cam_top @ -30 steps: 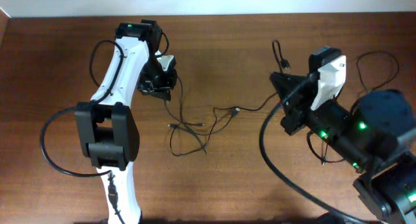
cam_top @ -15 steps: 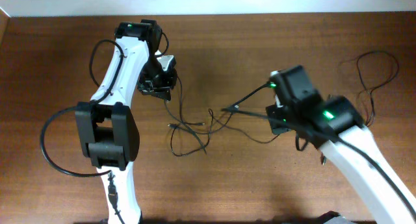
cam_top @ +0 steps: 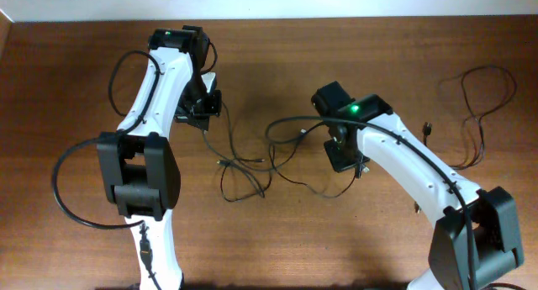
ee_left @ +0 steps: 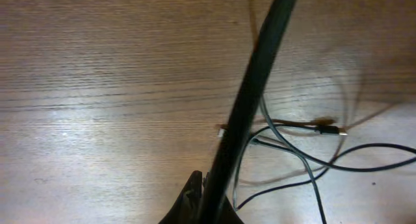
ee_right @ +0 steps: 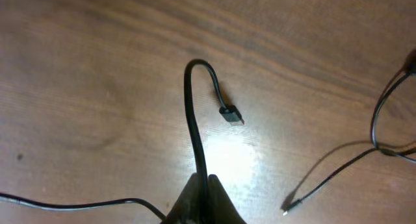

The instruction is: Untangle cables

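Left gripper is pinched tight on a cable, which runs straight up from its fingertips across the wrist view. Past it, thin strands cross on the table, one ending in a plug. Right gripper is also clamped, on a second cable that rises from the fingers, hooks over at the top and ends in a small connector; another strand lies on the wood to the right.

From overhead, the left gripper sits left of the table's middle towards the far side, and the right gripper is near the centre. The cables lie in a loose tangle between them, with strands leading off to both grippers. A separate loop lies well apart, near the far right corner
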Tool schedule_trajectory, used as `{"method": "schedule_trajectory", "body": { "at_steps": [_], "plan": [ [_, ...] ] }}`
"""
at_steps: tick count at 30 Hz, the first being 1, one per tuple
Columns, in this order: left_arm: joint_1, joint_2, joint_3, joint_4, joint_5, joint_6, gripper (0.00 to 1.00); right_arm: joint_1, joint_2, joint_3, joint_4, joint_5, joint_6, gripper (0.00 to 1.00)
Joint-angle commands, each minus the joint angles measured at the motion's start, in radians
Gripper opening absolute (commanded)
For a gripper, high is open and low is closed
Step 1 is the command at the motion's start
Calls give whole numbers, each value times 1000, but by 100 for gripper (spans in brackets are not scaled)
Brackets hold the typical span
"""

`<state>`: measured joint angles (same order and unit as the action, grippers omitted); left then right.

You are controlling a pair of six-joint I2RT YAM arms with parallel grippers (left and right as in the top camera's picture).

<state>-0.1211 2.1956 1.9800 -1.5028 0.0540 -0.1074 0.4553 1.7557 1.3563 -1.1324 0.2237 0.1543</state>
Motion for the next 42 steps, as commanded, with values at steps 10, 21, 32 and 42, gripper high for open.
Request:
{"method": "schedule_trajectory", "body": {
  "at_steps": [10,21,32,42],
  "plan": [
    [0,5,-3,-49,-379,-293,0,-148,7,5,24,-63,41,9],
    [0,6,-3,-62,-488,-419,0,-148,7,-18,160,-582,41,24],
    [0,6,-3,-39,-486,-419,0,-23,7,-189,488,-691,45,41],
    [0,6,-3,-36,-485,-419,0,167,71,-231,687,-684,45,47]
  ]
}}
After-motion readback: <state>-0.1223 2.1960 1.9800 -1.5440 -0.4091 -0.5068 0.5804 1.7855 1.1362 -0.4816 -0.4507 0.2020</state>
